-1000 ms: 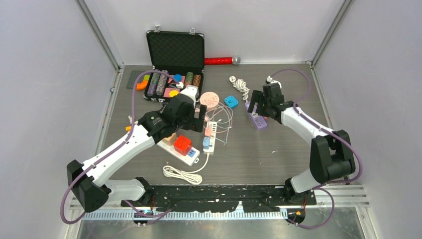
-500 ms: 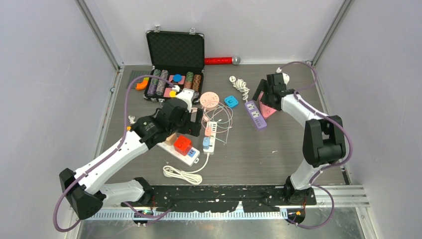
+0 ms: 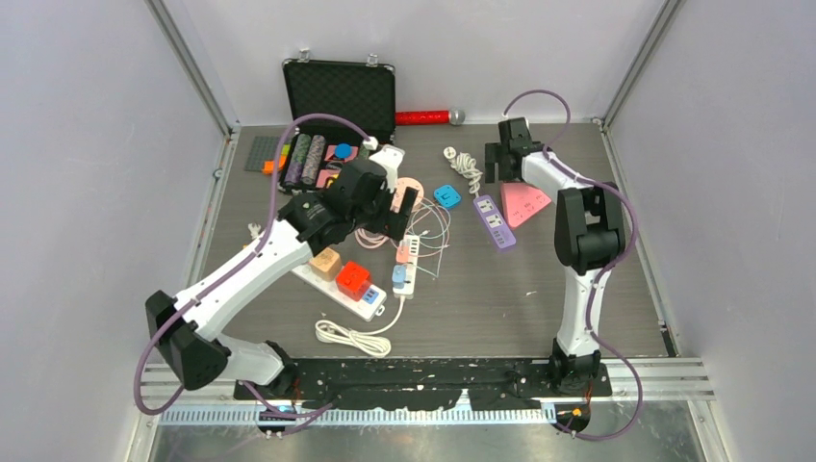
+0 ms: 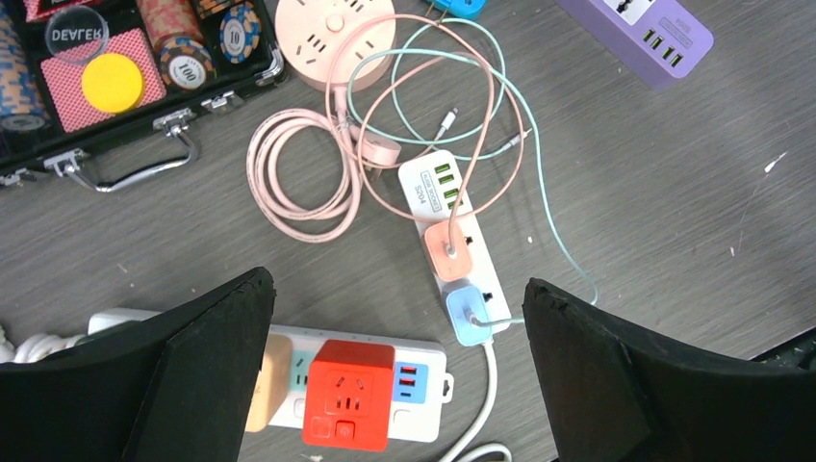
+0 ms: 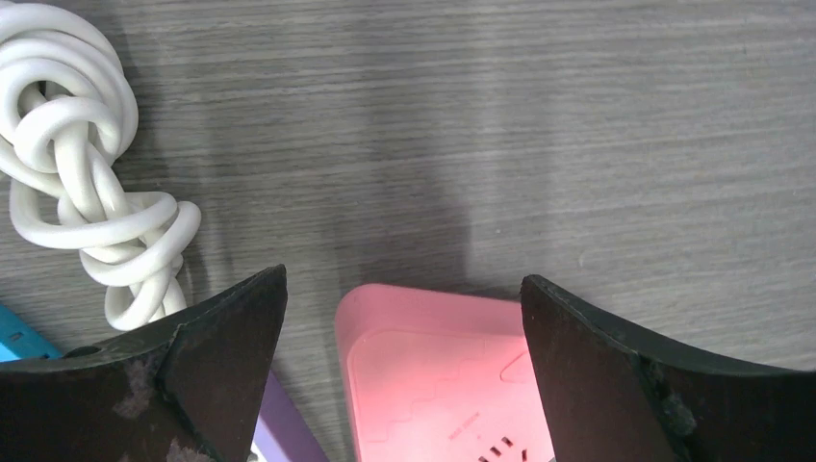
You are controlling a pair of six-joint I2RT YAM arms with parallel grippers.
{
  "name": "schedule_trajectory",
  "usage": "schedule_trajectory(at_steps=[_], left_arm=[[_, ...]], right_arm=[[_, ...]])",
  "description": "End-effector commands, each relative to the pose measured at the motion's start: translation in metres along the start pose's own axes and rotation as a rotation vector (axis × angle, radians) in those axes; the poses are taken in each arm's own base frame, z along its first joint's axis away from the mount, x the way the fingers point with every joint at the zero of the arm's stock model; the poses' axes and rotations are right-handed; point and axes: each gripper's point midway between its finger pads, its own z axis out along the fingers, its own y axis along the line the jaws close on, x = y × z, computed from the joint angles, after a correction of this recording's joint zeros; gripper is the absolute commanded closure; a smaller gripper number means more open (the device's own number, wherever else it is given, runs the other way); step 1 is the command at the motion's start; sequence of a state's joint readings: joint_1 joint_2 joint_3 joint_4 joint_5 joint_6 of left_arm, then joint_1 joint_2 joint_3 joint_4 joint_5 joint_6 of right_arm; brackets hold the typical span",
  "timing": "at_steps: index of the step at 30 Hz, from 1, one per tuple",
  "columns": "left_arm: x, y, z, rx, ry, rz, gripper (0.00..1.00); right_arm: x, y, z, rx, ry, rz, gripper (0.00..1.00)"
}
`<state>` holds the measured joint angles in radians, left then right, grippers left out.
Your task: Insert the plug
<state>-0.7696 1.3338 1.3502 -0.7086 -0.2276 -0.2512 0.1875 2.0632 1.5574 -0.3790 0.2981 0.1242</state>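
Right claw (image 5: 403, 277) is at the far side of the surface (image 3: 539, 308), spread wide, nothing in it. It hangs over the far corner of the pink power strip (image 5: 438, 385). The white coiled cord (image 5: 82, 217) lies just left of it, touching neither finger. The purple power strip (image 3: 495, 222) lies just left of the pink one, slanted.

Left claw (image 4: 396, 281) is also spread and empty, high over the middle clutter. Below it is the small white strip (image 4: 438, 183), with a pink adapter (image 4: 446, 252) and a blue adapter (image 4: 469, 316) already seated. The long white strip (image 4: 423, 380) with the red cube (image 4: 344, 390) is nearer.

The plug is probably the end of the white cord. Its head shows in the top view, at the far end of the coil.

Step in hand, as I judge it, is the right arm reaching for the plug. To do it well:
- Shift the right claw left so the plug body sits between the fingers, not the cable loops. Pinching cable lets the plug swing.
- Grip the body square, prongs pointing away from the claw, so they can be lined up.
- The cord is knotted, so lift slowly; the bundle will drag along and could snag the purple strip.
- Pick the socket first. The pink and purple strips are nearest.
- The strips are loose and will slide when pushed. Use the free left claw to pin the chosen one.
- Come straight down onto the holes, not at a tilt.
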Motion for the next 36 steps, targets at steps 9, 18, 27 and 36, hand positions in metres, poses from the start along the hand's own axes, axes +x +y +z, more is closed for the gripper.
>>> schedule_trajectory(at_steps=[9, 18, 27, 36], left_arm=[[-0.028, -0.007, 0.015, 0.018, -0.032, 0.035, 0.0], [-0.033, -0.018, 0.026, 0.06, -0.021, 0.03, 0.0], [-0.034, -0.036, 0.036, 0.129, 0.001, -0.023, 0.02], [-0.044, -0.081, 0.057, 0.262, 0.032, -0.195, 0.06]], right_arm=[[0.026, 0.012, -0.028, -0.05, 0.071, -0.251, 0.05], [0.087, 0.061, -0.084, -0.189, 0.162, -0.259, 0.05], [0.05, 0.05, -0.134, -0.211, 0.064, -0.039, 0.05], [0.03, -0.032, -0.135, -0.115, 0.014, 0.373, 0.03]])
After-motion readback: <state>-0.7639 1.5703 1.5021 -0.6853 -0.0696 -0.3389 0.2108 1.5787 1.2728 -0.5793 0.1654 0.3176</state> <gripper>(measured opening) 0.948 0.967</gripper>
